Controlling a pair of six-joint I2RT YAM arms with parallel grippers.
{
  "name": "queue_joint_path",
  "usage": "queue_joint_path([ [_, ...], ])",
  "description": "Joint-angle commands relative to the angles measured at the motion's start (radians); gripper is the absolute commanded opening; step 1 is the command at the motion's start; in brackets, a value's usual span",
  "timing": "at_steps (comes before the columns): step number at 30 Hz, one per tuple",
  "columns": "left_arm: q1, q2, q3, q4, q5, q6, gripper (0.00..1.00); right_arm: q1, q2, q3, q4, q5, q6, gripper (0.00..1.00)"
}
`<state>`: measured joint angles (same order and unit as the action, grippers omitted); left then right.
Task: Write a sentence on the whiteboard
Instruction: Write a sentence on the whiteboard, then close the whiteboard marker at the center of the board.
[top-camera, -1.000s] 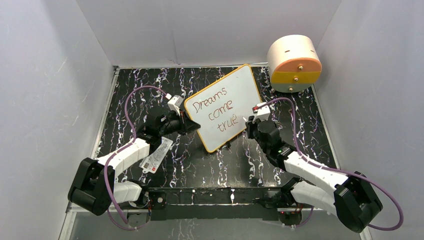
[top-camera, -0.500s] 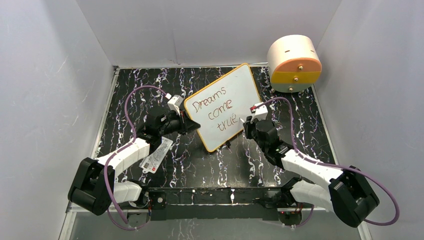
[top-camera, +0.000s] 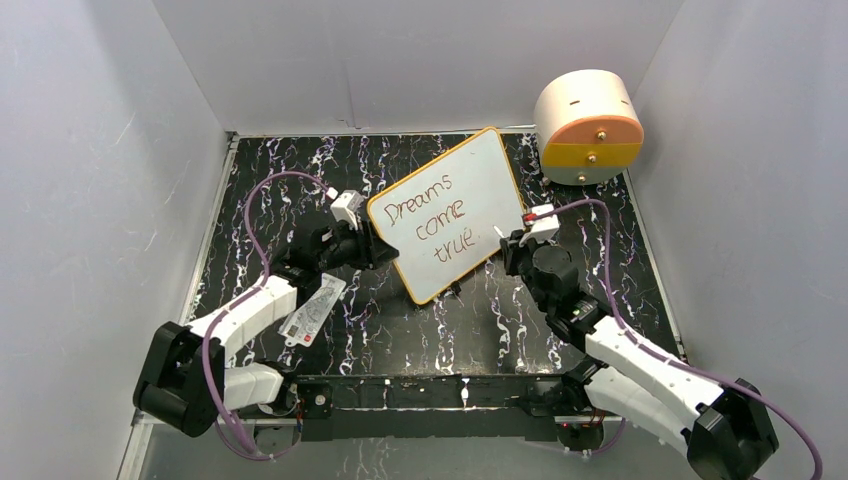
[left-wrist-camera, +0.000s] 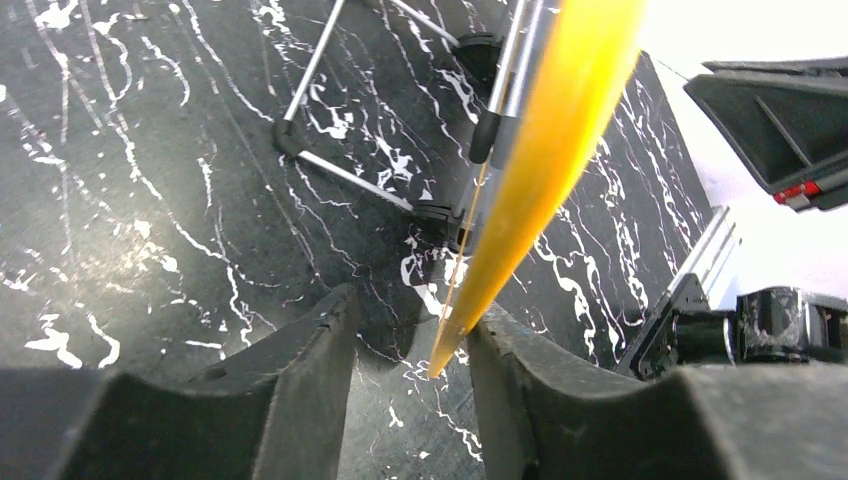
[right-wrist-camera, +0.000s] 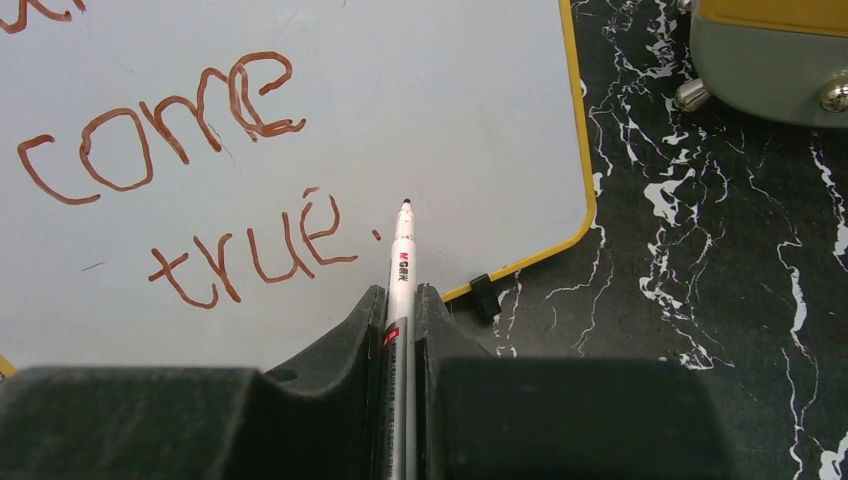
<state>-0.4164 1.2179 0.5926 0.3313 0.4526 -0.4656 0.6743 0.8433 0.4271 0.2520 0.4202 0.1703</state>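
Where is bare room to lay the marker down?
Bare table between board and base rail; also the far-left strip by the back wall. Crowded left of the board: left pincer, card.

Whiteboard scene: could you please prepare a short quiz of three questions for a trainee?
1. True or false: the right fingers are shut on a marker.
2. Which word ends the sentence on the whiteboard? A) Dreams B) come C) true
3. What stands between the open left fingers?
Key: 1 true; 2 C; 3 the whiteboard's orange-yellow frame edge.
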Motion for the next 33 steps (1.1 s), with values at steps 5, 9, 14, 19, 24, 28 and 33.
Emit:
queue_joint_path([
  [5,0.002,-0.164,0.125,-0.255,-0.15,0.011,0.56,-0.004,-0.09,-0.027,0.003,0.053,-0.021,0.0],
  [9,0.004,-0.231,0.202,-0.444,-0.319,0.018,0.64,-0.004,-0.144,-0.046,0.001,0.063,-0.016,0.0],
  [14,0.007,-0.282,0.265,-0.581,-0.524,0.032,0.72,-0.004,-0.216,-0.07,0.002,0.081,-0.01,0.0],
  [19,0.014,-0.243,0.36,-0.703,-0.667,0.071,0.74,-0.004,-0.263,-0.083,-0.008,0.103,-0.003,0.0],
  [24,0.066,-0.114,0.452,-0.789,-0.74,0.114,0.72,-0.004,-0.286,-0.089,-0.012,0.111,0.001,0.0],
  [28,0.184,-0.023,0.47,-0.787,-0.683,0.133,0.69,-0.004,-0.288,-0.09,-0.017,0.115,0.005,0.0],
  [33,0.295,0.124,0.514,-0.788,-0.62,0.181,0.63,-0.004,-0.292,-0.092,-0.017,0.115,0.009,0.0],
])
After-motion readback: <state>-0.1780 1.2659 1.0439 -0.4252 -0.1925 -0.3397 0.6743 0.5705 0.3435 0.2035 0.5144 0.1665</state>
